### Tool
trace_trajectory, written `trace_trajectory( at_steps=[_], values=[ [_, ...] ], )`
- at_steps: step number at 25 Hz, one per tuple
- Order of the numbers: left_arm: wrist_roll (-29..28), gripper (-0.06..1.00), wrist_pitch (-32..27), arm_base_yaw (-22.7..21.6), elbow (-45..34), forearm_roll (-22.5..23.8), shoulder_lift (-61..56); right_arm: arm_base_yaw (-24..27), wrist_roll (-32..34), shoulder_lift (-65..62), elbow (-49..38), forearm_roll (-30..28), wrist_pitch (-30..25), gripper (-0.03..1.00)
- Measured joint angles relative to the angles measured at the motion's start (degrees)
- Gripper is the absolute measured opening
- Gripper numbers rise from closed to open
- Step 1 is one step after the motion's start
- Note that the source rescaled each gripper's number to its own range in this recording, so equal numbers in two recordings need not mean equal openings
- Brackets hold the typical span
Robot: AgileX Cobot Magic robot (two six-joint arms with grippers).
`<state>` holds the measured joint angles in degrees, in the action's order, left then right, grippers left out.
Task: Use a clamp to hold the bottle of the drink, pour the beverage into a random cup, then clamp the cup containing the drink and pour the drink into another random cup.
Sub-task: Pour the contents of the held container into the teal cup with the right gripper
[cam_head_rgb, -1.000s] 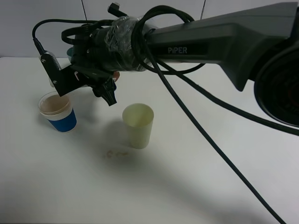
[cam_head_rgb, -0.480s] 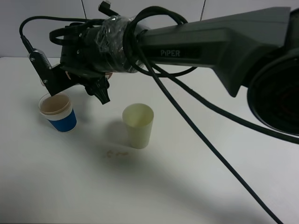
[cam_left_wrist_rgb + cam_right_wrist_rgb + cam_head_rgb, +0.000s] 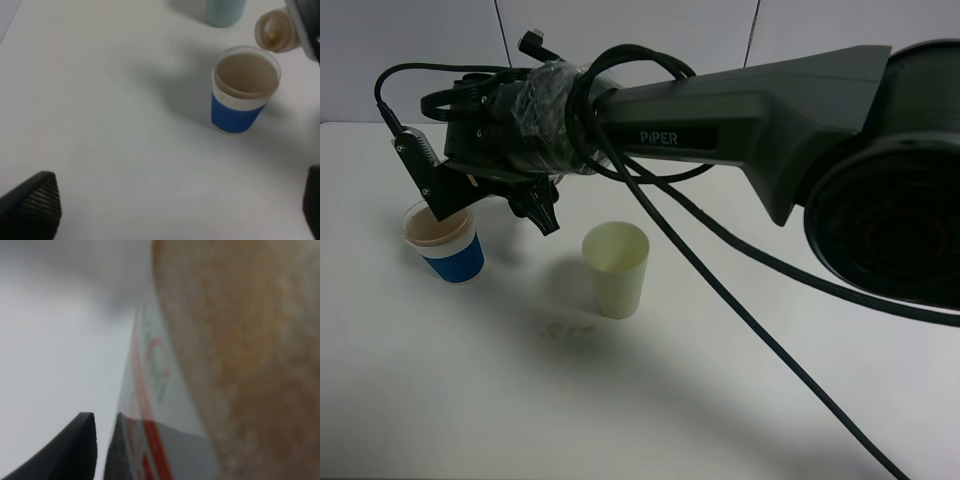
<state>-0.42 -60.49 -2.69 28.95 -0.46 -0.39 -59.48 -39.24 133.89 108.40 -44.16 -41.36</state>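
Observation:
My right gripper (image 3: 485, 190) reaches across to the left side and is shut on the drink bottle. The bottle is tilted, and its open mouth (image 3: 272, 31) is just above the rim of the blue-and-white paper cup (image 3: 445, 240). That cup (image 3: 242, 92) holds a brownish drink. The right wrist view is filled by the bottle (image 3: 230, 355), with its brown drink and red-printed label. A pale yellow cup (image 3: 616, 268) stands upright to the right of the blue cup. My left gripper (image 3: 170, 212) is open and empty, well above the table, some way from the blue cup.
A teal container (image 3: 225, 11) stands behind the blue cup. A few small spilled drops (image 3: 568, 328) lie on the white table (image 3: 740, 400) in front of the yellow cup. The right arm and its black cables (image 3: 740, 300) span the table's middle.
My right gripper with the bottle has barely moved. Both cups have stayed in place.

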Motion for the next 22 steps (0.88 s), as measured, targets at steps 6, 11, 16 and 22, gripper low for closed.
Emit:
trace_trajectory(
  at_steps=[6,11,16,22],
  values=[
    [0.0,0.93,0.0,0.0,0.0,0.0,0.0,-0.2,-1.8,0.0,0.0,0.0,-2.0,0.01],
    [0.0,0.93,0.0,0.0,0.0,0.0,0.0,-0.2,-2.2,0.0,0.0,-0.6,-4.5,0.01],
    [0.0,0.93,0.0,0.0,0.0,0.0,0.0,-0.2,-3.3,0.0,0.0,-1.4,-4.5,0.01],
    [0.0,0.93,0.0,0.0,0.0,0.0,0.0,-0.3,-3.4,0.0,0.0,-2.8,-5.5,0.01]
  ],
)
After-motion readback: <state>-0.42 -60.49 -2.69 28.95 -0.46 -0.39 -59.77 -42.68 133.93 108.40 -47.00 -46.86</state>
